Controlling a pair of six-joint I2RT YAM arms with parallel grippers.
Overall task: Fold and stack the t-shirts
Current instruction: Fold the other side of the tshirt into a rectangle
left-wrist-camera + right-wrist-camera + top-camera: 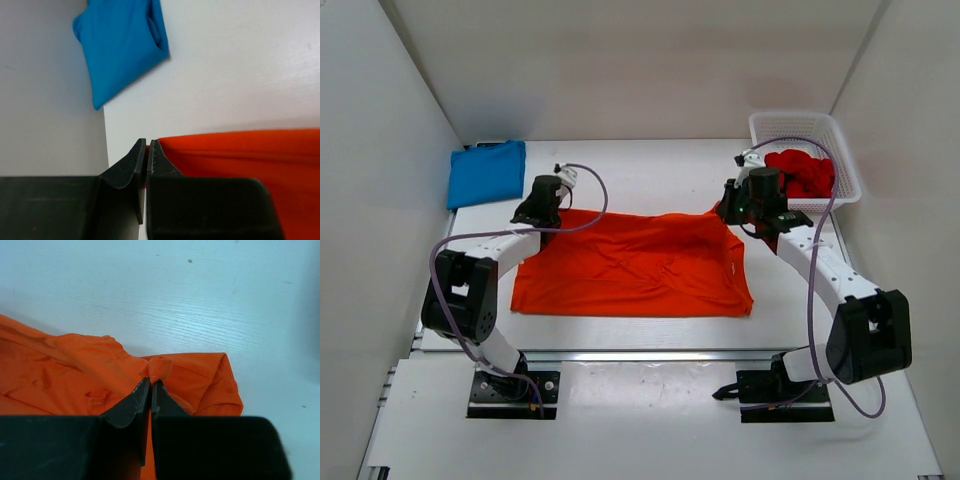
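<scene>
Orange t-shirt (635, 265) lay spread flat in the middle of the white worktop (650, 165). The left gripper (147, 150) was closed tight on its far left edge. The right gripper (151, 385) was pinched shut on a bunched fold at its far right corner. A folded blue t-shirt (487, 172) sat at the far left, and a crumpled red t-shirt (803, 172) lay in the white lattice basket (849, 172). Folding well likely meant raising both corners together, level and taut, then bringing them towards the near hem so the edges matched.
</scene>
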